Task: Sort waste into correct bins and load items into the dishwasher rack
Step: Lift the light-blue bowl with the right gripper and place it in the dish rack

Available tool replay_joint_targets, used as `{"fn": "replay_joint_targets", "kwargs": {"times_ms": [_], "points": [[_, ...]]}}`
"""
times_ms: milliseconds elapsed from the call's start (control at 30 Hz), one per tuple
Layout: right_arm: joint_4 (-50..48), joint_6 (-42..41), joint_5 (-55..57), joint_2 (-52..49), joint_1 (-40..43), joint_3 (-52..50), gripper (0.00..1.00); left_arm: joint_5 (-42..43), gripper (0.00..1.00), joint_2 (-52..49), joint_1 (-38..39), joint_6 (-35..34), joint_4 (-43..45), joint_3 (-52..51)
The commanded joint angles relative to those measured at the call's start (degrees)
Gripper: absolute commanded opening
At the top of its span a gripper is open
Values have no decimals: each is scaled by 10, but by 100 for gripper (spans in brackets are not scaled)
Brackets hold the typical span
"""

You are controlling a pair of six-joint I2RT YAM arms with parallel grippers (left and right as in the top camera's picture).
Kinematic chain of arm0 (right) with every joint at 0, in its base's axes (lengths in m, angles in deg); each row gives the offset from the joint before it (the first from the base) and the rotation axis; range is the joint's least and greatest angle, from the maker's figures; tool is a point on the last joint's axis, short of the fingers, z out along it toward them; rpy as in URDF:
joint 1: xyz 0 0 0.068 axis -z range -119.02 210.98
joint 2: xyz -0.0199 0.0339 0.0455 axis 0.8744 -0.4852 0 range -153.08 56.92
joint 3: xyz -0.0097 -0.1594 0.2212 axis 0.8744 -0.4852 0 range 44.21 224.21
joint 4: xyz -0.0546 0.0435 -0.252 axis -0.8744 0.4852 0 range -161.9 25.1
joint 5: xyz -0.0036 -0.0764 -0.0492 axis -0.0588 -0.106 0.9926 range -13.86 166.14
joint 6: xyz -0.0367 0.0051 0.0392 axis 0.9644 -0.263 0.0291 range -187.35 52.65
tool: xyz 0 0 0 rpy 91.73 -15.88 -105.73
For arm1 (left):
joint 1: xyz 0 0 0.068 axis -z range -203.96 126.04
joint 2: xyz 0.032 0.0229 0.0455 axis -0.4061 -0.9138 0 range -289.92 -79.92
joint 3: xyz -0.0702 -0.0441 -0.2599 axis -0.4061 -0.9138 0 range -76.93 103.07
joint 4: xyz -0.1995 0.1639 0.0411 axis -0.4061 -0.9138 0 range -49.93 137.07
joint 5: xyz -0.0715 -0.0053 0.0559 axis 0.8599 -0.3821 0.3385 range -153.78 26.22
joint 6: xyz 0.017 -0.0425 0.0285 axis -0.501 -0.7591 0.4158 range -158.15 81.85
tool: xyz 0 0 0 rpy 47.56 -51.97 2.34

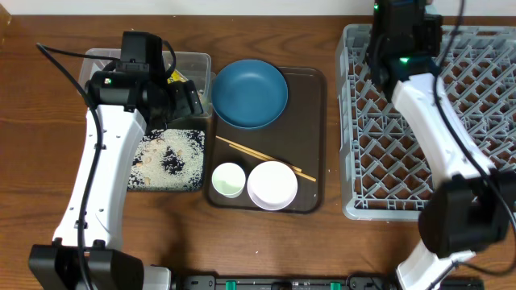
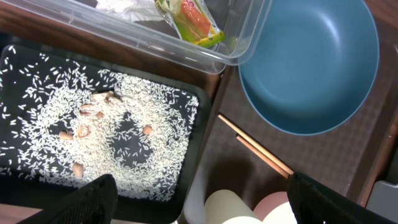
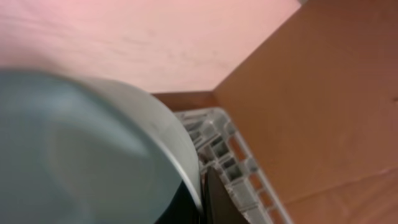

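Note:
My left gripper [image 2: 199,208] is open and empty, hovering over the seam between the black tray [image 1: 139,180] and the brown serving tray; it also shows from overhead [image 1: 190,98]. Loose rice [image 2: 143,112] covers the black tray. The clear tub [image 2: 186,53] holds the napkin [image 2: 124,5] and the snack wrapper [image 2: 194,20]. The dark-blue bowl [image 1: 250,93], chopsticks [image 1: 266,158], small cup [image 1: 228,179] and white bowl [image 1: 272,185] sit on the serving tray. My right gripper [image 3: 204,193] is shut on the rim of the light-blue bowl [image 3: 81,155] above the far left corner of the rack [image 1: 484,121].
The brown serving tray [image 1: 316,121] lies between the bins and the rack. A few brown food scraps [image 2: 84,130] lie among the rice. Bare wooden table runs along the front and far left. A pinkish wall rises behind the rack in the right wrist view.

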Motion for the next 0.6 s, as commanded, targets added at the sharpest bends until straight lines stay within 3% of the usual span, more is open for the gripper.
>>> {"fn": "replay_joint_targets", "kwargs": {"times_ms": [0,233,567], "points": [[-49,123,73,-42,4,0,1,-1,89,10,-3,1,-2,7],[-135,161,73,-113,7,0,1,-1,89,10,-3,1,-2,7],[-165,160,71,-157,17,0,1,-1,90,10,-3,1,-2,7]]}}
